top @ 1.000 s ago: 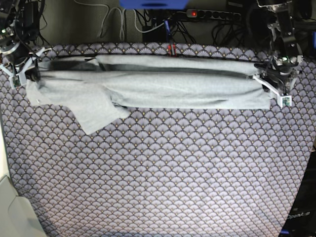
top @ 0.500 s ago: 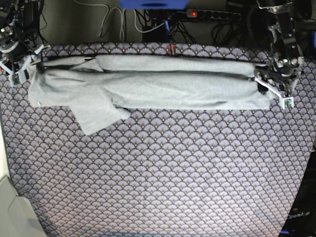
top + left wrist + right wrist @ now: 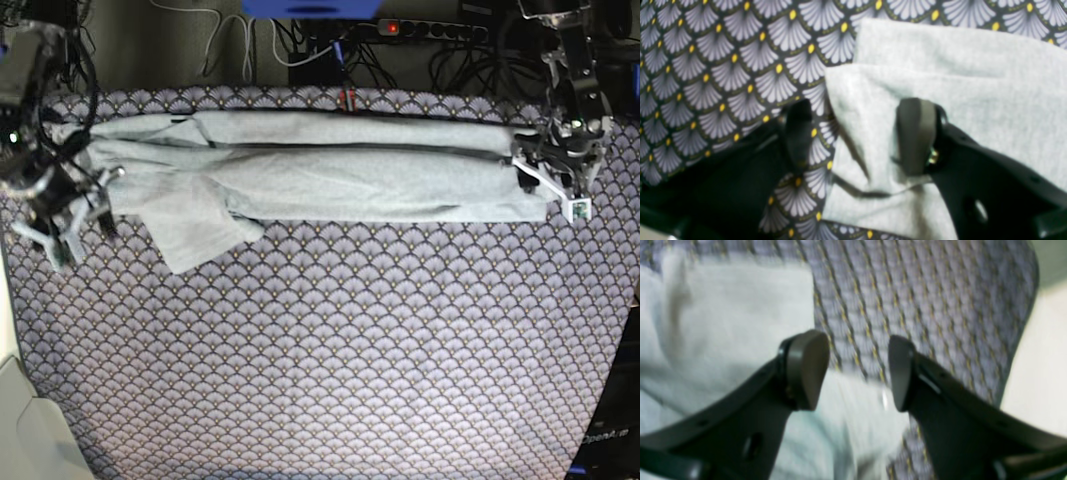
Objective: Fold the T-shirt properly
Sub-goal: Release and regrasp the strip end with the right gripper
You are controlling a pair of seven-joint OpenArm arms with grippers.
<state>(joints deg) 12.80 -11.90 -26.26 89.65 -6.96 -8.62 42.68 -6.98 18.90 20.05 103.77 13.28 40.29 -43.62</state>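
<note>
- Grey T-shirt [image 3: 340, 180] folded into a long band across the far side of the patterned tablecloth [image 3: 330, 350], 1 sleeve flopping out near the right claw [image 3: 60, 225].
- Both claws spread open, gripping nothing; left claw [image 3: 857, 136] straddling the shirt's corner.
- Likely risk: loose sleeve spoiling the fold; open finger snagging cloth.
- No containers visible.

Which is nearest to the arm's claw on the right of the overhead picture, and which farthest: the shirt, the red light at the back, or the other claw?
1. T-shirt: its end lies right at the left gripper.
2. Red light: back edge, middle.
3. Right gripper: far opposite side.
</note>
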